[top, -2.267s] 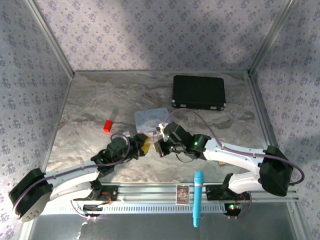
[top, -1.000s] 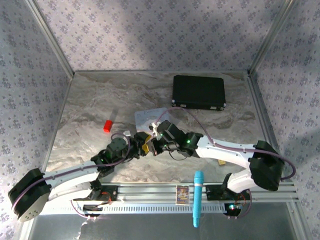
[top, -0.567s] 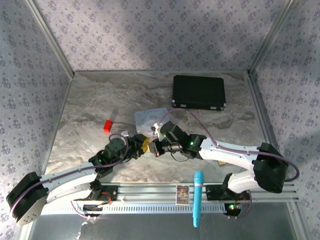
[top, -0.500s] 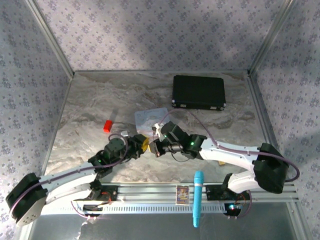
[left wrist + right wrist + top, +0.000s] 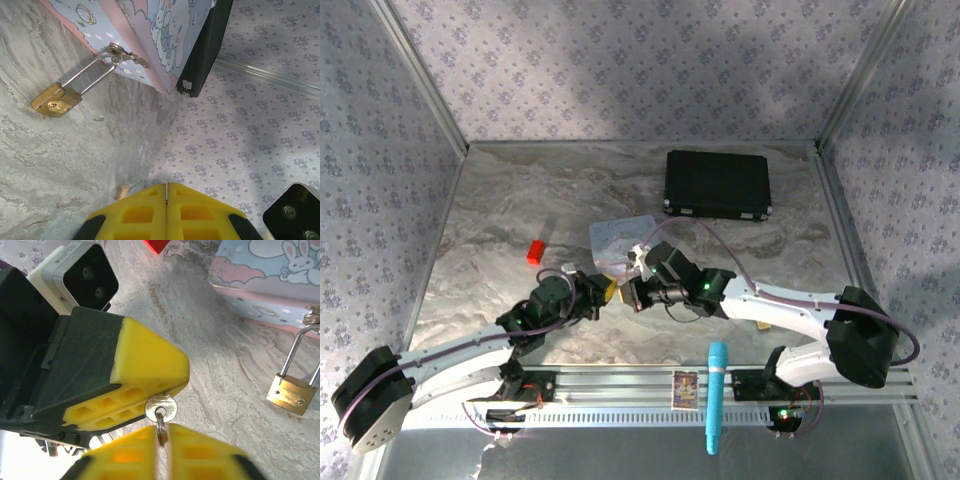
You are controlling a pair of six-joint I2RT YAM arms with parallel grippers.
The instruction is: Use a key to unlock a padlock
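While my right claw [image 5: 160, 430] is opening to let go of the ring of the key [image 5: 161, 408] and my left claw [image 5: 166, 187] is shut on the key itself, the padlock [image 5: 286, 395] lies on the table [image 5: 225, 365] a little farther away, hooked to the pastel tin [image 5: 260, 290], its gold body at the near end.

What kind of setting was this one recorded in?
Probably a lab robot cell, not a home: patterned wall panels in a metal frame box in a marble-look tabletop, with the left arm and right arm bolted to a rail.
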